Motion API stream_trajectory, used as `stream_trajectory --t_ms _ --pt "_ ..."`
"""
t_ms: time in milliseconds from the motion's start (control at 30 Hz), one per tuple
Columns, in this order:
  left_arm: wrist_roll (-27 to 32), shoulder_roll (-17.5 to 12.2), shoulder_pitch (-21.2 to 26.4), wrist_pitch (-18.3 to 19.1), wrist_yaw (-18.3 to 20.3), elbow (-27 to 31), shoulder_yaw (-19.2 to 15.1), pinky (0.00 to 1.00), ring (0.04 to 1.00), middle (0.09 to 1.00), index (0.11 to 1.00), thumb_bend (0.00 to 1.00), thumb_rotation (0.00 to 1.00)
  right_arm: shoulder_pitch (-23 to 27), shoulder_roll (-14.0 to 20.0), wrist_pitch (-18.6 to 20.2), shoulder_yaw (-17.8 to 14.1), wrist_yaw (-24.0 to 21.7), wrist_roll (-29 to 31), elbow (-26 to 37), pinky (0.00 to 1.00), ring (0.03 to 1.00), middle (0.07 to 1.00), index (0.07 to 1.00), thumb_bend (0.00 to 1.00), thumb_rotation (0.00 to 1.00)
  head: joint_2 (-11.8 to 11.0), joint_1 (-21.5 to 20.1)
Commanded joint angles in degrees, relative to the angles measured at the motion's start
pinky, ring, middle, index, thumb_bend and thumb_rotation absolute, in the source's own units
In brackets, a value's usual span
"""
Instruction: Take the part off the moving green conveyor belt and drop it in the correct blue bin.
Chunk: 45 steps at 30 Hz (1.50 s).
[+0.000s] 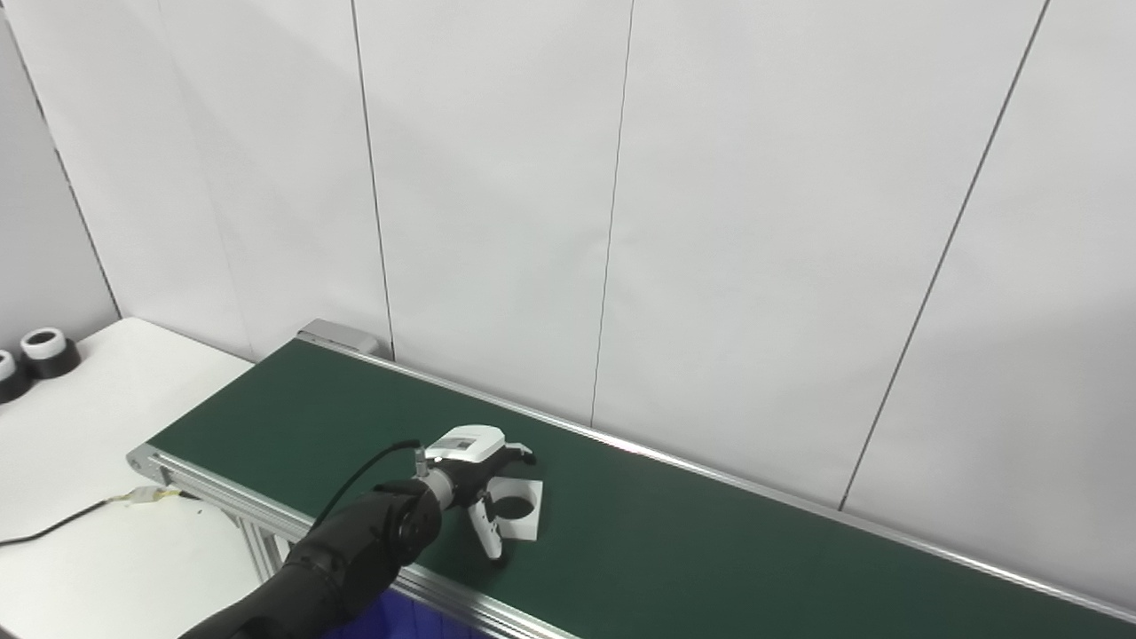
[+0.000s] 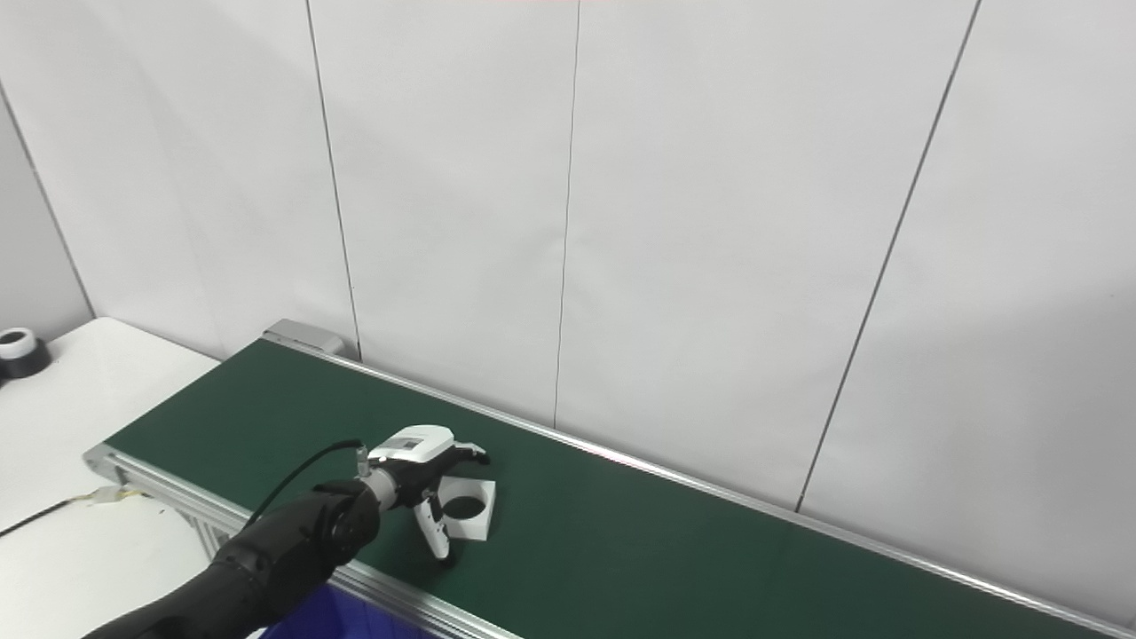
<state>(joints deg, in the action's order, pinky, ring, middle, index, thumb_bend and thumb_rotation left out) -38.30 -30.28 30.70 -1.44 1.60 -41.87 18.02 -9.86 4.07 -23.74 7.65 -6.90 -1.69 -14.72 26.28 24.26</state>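
A white square part [image 1: 524, 508] with a round hole in its middle lies flat on the green conveyor belt [image 1: 710, 550] about midway between the belt's front and back edges. My left hand [image 1: 475, 466] reaches over it from the left, fingers apart, thumb down on the belt at the part's near left side and the other fingers over its far edge. The hand is around the part and not closed on it. The same shows in the right eye view: the hand [image 2: 424, 459] and the part [image 2: 472, 510]. My right hand is not in view.
A blue bin's edge [image 1: 390, 617] shows just below the belt's front rail. A white table [image 1: 80, 497] stands at the left with black-and-white rolls [image 1: 46, 351] at its far end and a cable [image 1: 53, 528]. A white panel wall stands behind the belt.
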Motion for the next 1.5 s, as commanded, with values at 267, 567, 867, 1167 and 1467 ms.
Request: stream_trajectory --t_ms 267,567,867,1167,1467 --pt "-1.36 1.32 1.25 -1.63 -8.97 -2.04 1.13 0.82 0.731 0.716 0.678 0.80 0.01 0.27 -0.35 -3.16 -0.02 -0.31 1.25 1.97 0.89 0.909 0.911 0.965 0.90 0.57 0.07 -0.25" --pt "0.72 1.68 1.77 -7.18 -10.60 -5.22 0.94 0.62 0.517 0.498 0.476 0.52 0.00 0.35 -0.31 -3.17 -0.02 -0.44 1.31 1.89 0.89 0.912 0.912 0.970 0.89 0.57 0.16 -0.51" --pt "0.95 1.95 1.73 -8.00 -10.77 -6.02 1.18 0.57 0.494 0.492 0.478 0.52 0.00 0.31 -0.37 -3.17 -0.27 -0.46 1.57 1.97 0.90 0.921 0.918 0.972 0.91 0.58 0.23 -0.63" --pt "1.39 1.92 1.04 -8.73 -10.29 -4.47 0.79 0.58 0.505 0.489 0.483 0.52 0.00 0.20 -0.34 -3.17 -0.27 -0.21 1.33 2.18 0.89 0.913 0.915 0.969 0.89 0.58 0.40 -1.11" --pt "5.21 0.46 -4.11 -5.81 -1.94 14.45 -2.32 0.48 0.466 0.502 0.475 0.50 0.00 0.10 -0.13 -3.17 -0.44 -0.75 1.79 2.20 0.89 0.908 0.907 0.965 0.89 0.57 1.15 -2.44"
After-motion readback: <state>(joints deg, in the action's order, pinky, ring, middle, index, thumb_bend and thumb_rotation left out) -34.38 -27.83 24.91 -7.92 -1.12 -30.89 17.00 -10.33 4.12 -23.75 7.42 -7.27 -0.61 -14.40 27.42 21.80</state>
